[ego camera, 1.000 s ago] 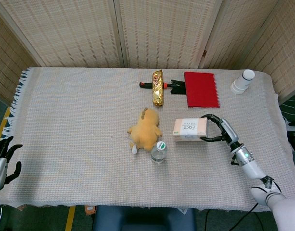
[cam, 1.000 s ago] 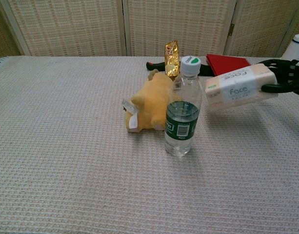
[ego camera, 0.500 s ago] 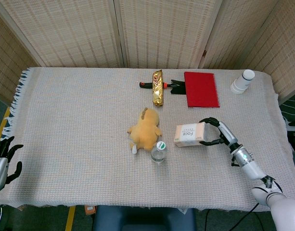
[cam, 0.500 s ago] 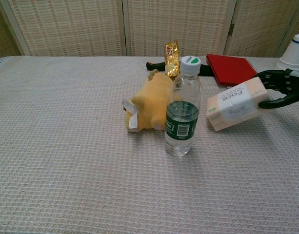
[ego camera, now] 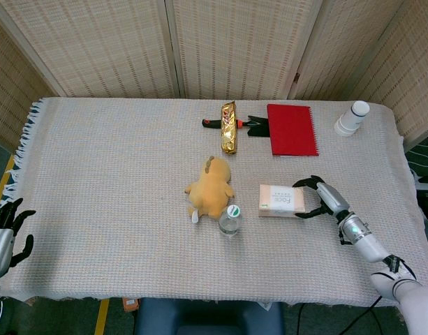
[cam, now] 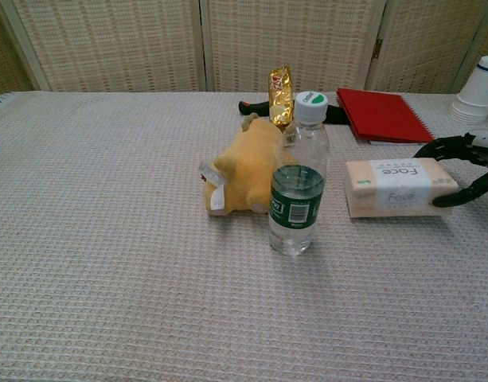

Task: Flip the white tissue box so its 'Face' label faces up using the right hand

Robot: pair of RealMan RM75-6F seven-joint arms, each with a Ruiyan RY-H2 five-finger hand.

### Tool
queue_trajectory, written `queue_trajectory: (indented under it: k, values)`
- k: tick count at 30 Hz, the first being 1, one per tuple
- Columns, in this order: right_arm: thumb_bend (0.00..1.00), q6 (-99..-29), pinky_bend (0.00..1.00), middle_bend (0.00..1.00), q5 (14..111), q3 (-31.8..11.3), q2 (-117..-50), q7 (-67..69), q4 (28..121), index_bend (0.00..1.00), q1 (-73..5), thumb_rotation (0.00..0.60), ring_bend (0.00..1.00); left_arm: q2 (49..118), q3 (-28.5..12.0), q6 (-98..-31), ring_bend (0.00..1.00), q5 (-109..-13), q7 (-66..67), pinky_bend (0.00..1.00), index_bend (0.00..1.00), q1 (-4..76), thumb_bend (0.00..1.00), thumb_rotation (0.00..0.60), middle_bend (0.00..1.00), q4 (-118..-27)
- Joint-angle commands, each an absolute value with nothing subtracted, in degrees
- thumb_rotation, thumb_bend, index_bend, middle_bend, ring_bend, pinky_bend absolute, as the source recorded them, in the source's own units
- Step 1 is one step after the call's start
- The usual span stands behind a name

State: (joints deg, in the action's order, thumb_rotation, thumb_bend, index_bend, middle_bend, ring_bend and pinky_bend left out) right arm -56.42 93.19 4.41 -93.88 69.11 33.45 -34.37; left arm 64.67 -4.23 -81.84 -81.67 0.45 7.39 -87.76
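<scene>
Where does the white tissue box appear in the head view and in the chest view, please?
Head view: tissue box lies right of centre, beside the right hand.
Chest view: tissue box sits at right, mid-height.
Shared landmark: the water bottle, just left of the box.

The left hand [ego camera: 4,227] is cut off by the left edge in the head view. The right hand [cam: 466,171] runs off the right edge in the chest view. The black tool [ego camera: 252,125] hides partly under the gold packet [ego camera: 229,127].
</scene>
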Motion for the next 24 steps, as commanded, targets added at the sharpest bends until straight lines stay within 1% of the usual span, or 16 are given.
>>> queue_trajectory:
  k: [1, 7, 16, 19, 21, 24]
  values:
    - [0.11, -53.82, 0.0, 0.42, 92.32, 4.55, -92.2, 64.67, 36.41, 0.43, -34.76, 0.6, 0.43, 64.69, -4.2, -81.8, 0.0, -81.7, 0.53, 0.1, 0.23, 7.43, 0.5, 0.6, 0.0, -87.77]
    - [0.11, -51.5, 0.0, 0.42, 91.0, 4.13, -91.36, 59.27, 39.1, 0.42, -34.96, 0.6, 0.43, 64.69, -4.21, -81.78, 0.0, -81.62, 0.73, 0.1, 0.23, 7.44, 0.51, 0.6, 0.0, -87.84]
    - [0.11, -50.56, 0.0, 0.42, 89.47, 3.06, -90.78, 55.27, 41.21, 0.41, -35.04, 0.6, 0.43, 64.72, -4.22, -82.01, 0.0, -81.73, 0.78, 0.1, 0.23, 7.41, 0.5, 0.6, 0.0, -87.81]
    - [0.07, -50.27, 0.0, 0.42, 88.92, 2.71, -90.64, 54.15, 41.72, 0.38, -34.96, 0.6, 0.43, 64.73, -4.24, -82.08, 0.0, -81.74, 0.84, 0.1, 0.23, 7.4, 0.5, 0.6, 0.0, -87.85]
    - [0.01, -50.02, 0.0, 0.42, 88.52, 2.46, -90.56, 53.41, 42.03, 0.37, -34.9, 0.6, 0.43, 64.73, -4.24, -82.11, 0.0, -81.76, 0.89, 0.1, 0.23, 7.4, 0.5, 0.6, 0.0, -87.96]
    - [0.0, -49.99, 0.0, 0.42, 88.18, 2.21, -90.53, 52.62, 42.35, 0.37, -34.77, 0.6, 0.43, 64.73, -4.24, -82.06, 0.0, -81.68, 0.93, 0.1, 0.23, 7.4, 0.5, 0.6, 0.0, -87.93]
